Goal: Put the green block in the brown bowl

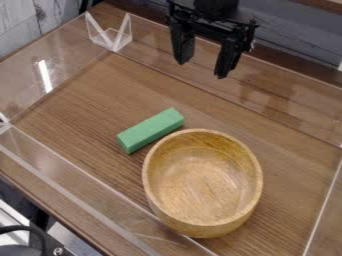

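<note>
green block (pixel 151 131) just beside brown bowl (pixel 203 183), open gripper (pixel 211 62) above wooden table (pixel 100 94)

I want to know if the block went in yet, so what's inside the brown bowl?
Nothing shows inside the brown bowl; its bare bottom is in view. The green block lies outside, beside it. What's under the bowl is covered.

Dark, matte black robot body with black fingers (pixel 186 48).
</note>
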Controlling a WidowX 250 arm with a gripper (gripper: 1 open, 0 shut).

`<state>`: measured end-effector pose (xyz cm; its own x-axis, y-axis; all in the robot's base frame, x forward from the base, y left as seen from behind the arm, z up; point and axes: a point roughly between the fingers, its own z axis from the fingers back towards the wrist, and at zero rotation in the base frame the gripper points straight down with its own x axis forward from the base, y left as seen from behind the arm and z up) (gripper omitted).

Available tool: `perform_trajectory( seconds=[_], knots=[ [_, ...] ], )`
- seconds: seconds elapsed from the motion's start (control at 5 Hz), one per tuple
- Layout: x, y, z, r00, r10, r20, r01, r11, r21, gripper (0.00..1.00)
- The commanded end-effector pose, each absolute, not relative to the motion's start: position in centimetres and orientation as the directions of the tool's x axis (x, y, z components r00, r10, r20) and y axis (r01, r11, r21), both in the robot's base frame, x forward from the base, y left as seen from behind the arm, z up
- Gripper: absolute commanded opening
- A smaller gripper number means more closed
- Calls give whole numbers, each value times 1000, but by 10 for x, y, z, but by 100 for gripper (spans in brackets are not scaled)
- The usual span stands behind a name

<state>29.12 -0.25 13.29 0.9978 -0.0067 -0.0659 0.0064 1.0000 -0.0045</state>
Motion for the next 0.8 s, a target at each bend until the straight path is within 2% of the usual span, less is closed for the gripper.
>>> perform_trajectory(
  seconds=[0.0,0.6],
  knots=[
    [288,-2,126,996,-22,-85,21,1000,-6,100],
    [254,25,124,984,-172,-53,173,985,4,100]
  ],
)
